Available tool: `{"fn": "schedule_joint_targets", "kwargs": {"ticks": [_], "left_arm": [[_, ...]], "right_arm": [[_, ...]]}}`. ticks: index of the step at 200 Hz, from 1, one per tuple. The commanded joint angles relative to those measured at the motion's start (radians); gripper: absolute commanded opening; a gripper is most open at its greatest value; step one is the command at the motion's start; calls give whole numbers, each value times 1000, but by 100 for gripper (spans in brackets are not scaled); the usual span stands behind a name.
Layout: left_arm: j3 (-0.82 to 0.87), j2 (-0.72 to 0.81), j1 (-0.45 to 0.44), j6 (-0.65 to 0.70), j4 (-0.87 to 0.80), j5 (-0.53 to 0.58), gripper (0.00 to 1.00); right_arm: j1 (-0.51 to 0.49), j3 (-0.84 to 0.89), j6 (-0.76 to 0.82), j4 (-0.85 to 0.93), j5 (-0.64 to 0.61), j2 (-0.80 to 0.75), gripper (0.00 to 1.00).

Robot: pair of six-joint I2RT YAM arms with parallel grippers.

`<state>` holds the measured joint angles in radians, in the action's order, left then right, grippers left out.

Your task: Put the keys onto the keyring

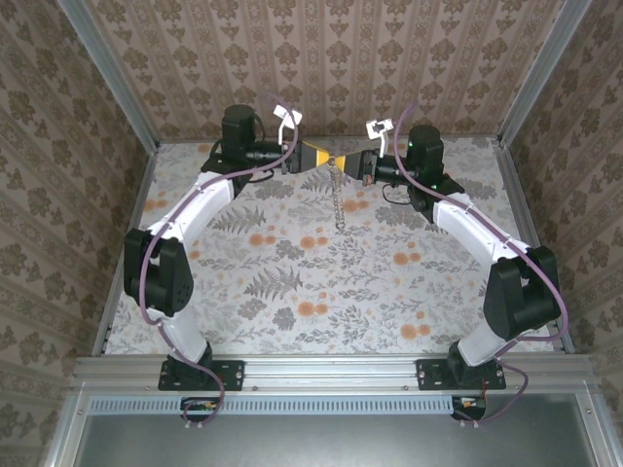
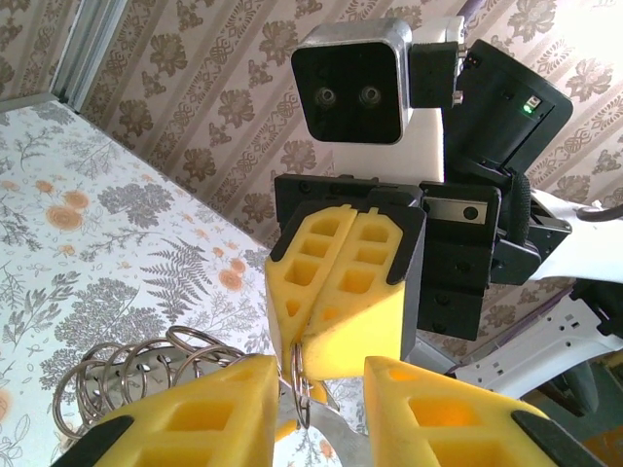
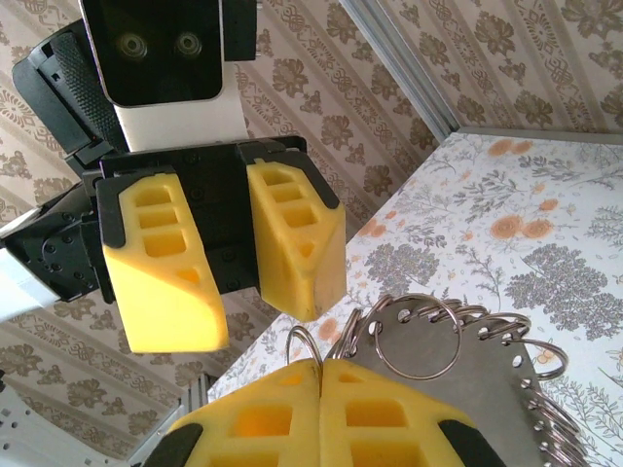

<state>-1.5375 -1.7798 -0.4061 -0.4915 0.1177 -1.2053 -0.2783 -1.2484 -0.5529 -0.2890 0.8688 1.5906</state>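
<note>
At the worktop's [image 1: 292, 292] far edge, mid-width, the right gripper [image 3: 320, 375] is clamped on the keyring [image 3: 302, 342] while the left gripper [image 3: 243, 306] is closing, partly open. The ring chain [image 1: 339, 199] runs lengthwise toward the near edge over open worktop.

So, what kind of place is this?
Probably a robot test cell: wallpapered panels in an aluminium frame enclose a floral table, with left arm and right arm bolted to its rail.

Top view overhead; wrist views close, facing each other.
</note>
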Motion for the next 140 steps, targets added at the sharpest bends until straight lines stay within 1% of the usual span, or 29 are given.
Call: {"fn": "schedule_joint_targets", "kwargs": {"ticks": [1, 106, 140], "left_arm": [[-34, -7, -10, 22, 5, -19, 29], [-30, -32, -26, 19, 8, -22, 28], [-31, -39, -29, 22, 5, -23, 23]], "right_arm": [[2, 9, -8, -64, 8, -12, 0], [2, 14, -15, -73, -1, -5, 0], [4, 14, -15, -74, -3, -4, 0]]}}
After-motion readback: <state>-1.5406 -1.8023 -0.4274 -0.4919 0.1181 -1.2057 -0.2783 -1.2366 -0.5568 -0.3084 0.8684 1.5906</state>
